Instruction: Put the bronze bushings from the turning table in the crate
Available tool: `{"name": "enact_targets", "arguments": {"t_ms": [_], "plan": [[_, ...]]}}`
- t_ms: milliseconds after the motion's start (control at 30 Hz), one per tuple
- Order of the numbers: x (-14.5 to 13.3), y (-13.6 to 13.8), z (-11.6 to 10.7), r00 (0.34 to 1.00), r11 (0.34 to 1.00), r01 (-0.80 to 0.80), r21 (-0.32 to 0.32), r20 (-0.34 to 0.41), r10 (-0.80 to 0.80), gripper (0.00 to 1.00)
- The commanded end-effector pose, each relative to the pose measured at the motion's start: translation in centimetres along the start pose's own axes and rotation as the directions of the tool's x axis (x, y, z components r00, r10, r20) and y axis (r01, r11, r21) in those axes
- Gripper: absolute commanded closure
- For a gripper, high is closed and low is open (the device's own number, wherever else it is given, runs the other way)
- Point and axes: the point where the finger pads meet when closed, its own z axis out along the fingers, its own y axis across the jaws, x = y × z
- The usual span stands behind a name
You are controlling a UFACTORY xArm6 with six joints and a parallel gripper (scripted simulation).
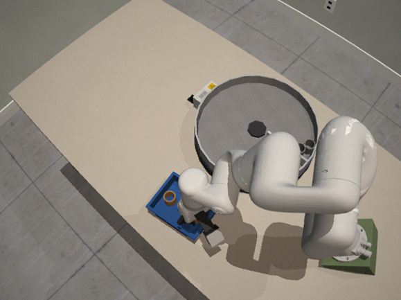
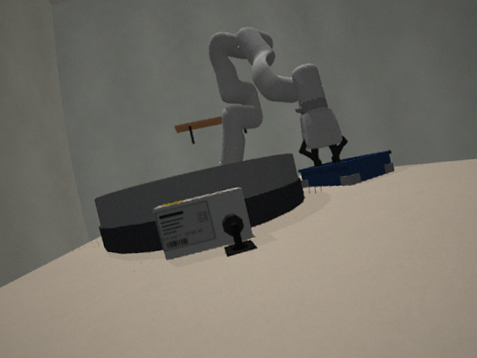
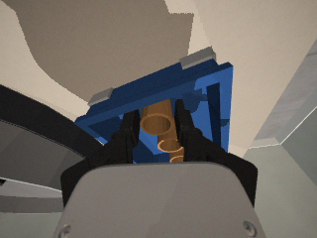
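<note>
The blue crate (image 1: 163,217) (image 2: 323,176) (image 3: 226,99) stands beside the turning table (image 1: 226,114) (image 2: 192,184). My gripper (image 1: 193,221) (image 2: 326,160) (image 3: 157,109) points down low over the crate. Its fingers are part open, one on each side of a bronze bushing (image 3: 158,106), with a small gap showing. Two more bronze bushings (image 3: 173,136) (image 3: 176,159) show behind it in the wrist view; in the top view one bronze bushing (image 1: 170,203) stands clear of the arm. Two grey steel bushings (image 1: 310,143) (image 1: 302,148) stand near the turning table's right wall, partly hidden by the arm.
A labelled white box (image 1: 203,94) (image 2: 190,227) and a small black stand (image 1: 191,98) (image 2: 233,224) are at the turning table's outer side. A dark hub (image 1: 256,128) is at the turning table's centre. The arm spans its near side from a green base (image 1: 370,235).
</note>
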Motion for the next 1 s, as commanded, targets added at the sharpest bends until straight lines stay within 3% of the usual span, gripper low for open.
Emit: {"name": "enact_targets", "arguments": {"t_ms": [0, 233, 767, 967], "plan": [[-0.1, 0.1, -0.1, 1.000, 1.000, 0.000, -0.002, 0.003, 0.000, 0.52], [-0.1, 0.1, -1.3, 1.000, 1.000, 0.000, -0.002, 0.003, 0.000, 0.52], [-0.1, 0.1, -7.4, 1.000, 1.000, 0.000, -0.002, 0.003, 0.000, 0.52], [-0.1, 0.1, -7.4, 1.000, 1.000, 0.000, -0.002, 0.003, 0.000, 0.52]]}}
